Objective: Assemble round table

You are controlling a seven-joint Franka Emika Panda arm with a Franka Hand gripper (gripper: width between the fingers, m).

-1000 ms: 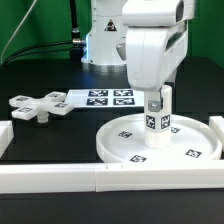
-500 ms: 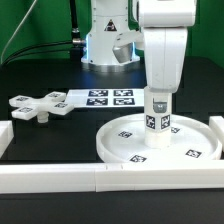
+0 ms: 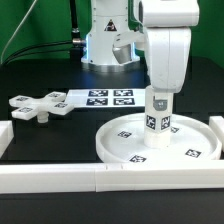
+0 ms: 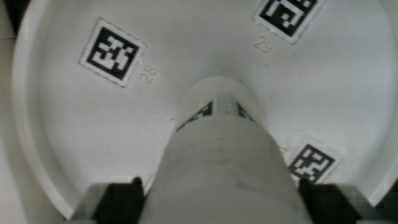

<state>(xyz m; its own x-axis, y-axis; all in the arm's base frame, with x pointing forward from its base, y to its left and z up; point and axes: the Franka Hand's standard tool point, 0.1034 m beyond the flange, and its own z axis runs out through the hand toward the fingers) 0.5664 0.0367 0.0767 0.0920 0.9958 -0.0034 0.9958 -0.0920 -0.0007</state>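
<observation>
gripper is coming straight down over the post and gripping its upper end. in the wrist view the dark pads are sitting tight against both flanks of the post, so i'm reading the jaws as clamped on it.

the post is standing upright on the disc, about at the disc's centre. in the wrist view its foot is meeting the disc face between the printed tags. can't tell whether it's seated in a socket or just resting on top, since the joint is hidden behind the post itself.

in the exterior view the cross piece is lying loose on the table at 10 o'clock from the disc, well apart. the marker board is at 11 o'clock. the border rail is running along at 6 o'clock, just beside the disc rim.

my read is that the post-to-disc join is in progress and the cross piece isn't fitted yet.

risks from here:
- opening before the post is fully seated means it's tipping over onto the disc
- any tilt while twisting or pressing means cross-threading or jamming
- nothing is holding the disc, so torque may be spinning it or walking it into the rail
- the grip is high on the post, so slip is likely if resistance is building
</observation>
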